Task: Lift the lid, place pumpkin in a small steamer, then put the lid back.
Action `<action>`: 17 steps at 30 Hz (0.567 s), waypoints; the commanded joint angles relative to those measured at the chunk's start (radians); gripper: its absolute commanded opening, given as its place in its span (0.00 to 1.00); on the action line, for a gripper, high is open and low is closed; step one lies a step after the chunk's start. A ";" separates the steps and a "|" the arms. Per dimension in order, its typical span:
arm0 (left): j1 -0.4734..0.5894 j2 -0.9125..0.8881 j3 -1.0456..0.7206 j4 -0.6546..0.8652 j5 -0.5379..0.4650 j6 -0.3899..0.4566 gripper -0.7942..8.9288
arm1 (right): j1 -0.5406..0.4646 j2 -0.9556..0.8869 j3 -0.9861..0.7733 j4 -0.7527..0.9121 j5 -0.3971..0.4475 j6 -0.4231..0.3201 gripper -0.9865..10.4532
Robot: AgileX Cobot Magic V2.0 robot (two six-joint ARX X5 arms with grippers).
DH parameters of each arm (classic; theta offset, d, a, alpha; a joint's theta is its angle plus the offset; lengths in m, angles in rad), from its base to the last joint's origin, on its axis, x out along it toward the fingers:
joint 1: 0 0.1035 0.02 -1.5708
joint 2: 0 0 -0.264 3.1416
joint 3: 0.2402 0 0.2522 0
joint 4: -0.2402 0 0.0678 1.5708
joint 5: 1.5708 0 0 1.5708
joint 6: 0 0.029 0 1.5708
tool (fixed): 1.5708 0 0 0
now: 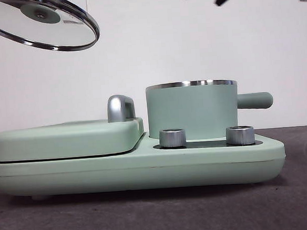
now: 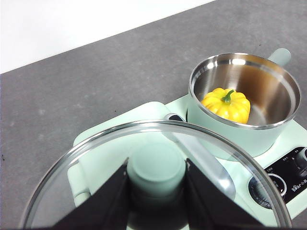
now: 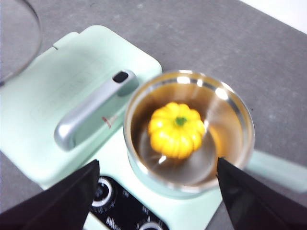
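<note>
Pumpkin [image 3: 176,129] inside the uncovered small steamer [image 1: 193,111], left hand [image 2: 156,179] grasping the lid [image 2: 158,167] aloft, right hand [image 3: 156,191] spread wide.

Bright, even light is falling from overhead, washing the wall in the front view to near white. The lid [image 1: 39,23] at the upper left of that frame is catching a glint along its steel rim, and a soft shadow is pooling under the cooker [image 1: 136,169]. In the left wrist view white glare is sitting on the steamer [image 2: 244,103] rim, and the focus is holding sharp. The right wrist view is smearing: the pumpkin [image 3: 176,129] and the handle [image 3: 91,112] are showing soft, blurred edges.
</note>
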 commanded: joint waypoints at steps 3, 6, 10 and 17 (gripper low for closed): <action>-0.004 0.009 0.022 0.029 0.064 0.000 0.09 | 0.010 -0.190 -0.175 0.057 0.011 0.035 0.42; -0.005 0.019 0.022 0.035 0.098 -0.001 0.09 | 0.010 -0.302 -0.257 0.056 0.033 0.036 0.42; -0.013 0.049 0.022 0.065 0.151 -0.012 0.09 | 0.010 -0.456 -0.344 0.055 0.060 0.038 0.42; -0.067 0.156 0.022 0.191 0.169 -0.013 0.09 | 0.010 -0.608 -0.377 -0.037 0.115 0.055 0.42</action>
